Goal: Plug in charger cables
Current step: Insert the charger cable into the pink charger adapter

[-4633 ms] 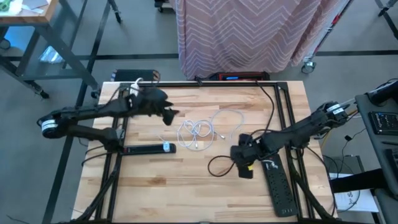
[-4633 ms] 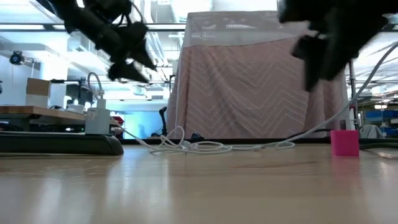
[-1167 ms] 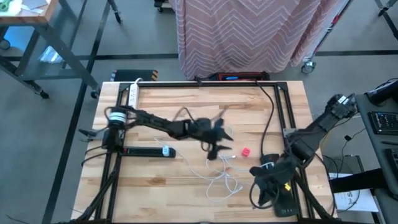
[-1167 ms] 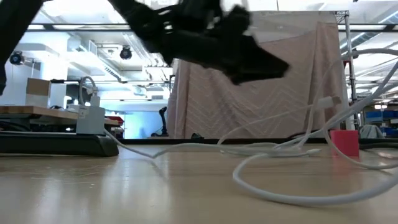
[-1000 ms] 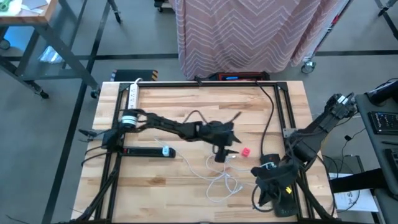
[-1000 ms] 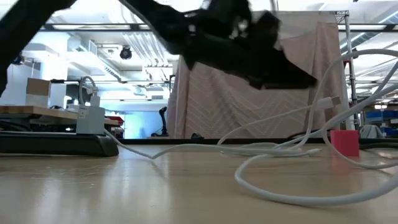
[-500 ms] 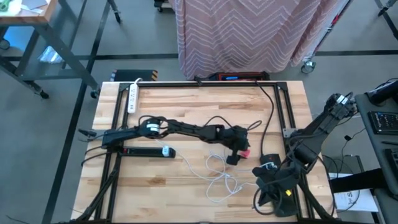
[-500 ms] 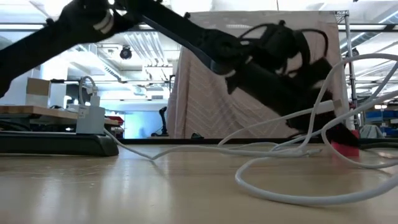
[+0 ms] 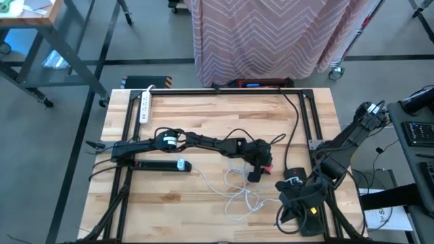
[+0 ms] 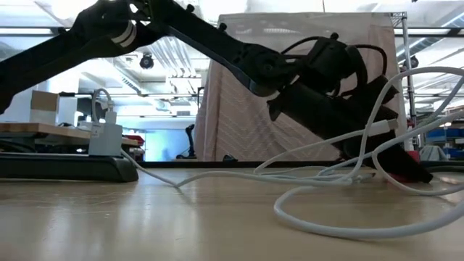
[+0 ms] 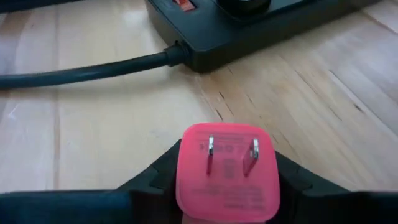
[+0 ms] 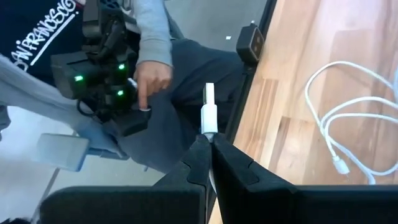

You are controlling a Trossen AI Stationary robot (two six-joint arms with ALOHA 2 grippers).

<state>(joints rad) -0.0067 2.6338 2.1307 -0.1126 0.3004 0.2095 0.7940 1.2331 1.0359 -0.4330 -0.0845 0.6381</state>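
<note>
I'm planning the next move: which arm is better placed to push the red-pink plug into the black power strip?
Left. Its gripper already holds the red-pink plug, prongs facing up toward the wrist camera, with the black power strip just ahead. The right gripper is busy, its jaws pinched on a white cable connector at the table's edge.

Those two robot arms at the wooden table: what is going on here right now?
The left gripper reaches across the table and is shut on a red-pink plug block, prongs facing up toward the wrist camera, with a black power strip a short way ahead. The right gripper, at the table's right edge, pinches the white connector of a charger cable. More white cable lies looped between the arms. A seated person works a handheld controller beyond the table.
</note>
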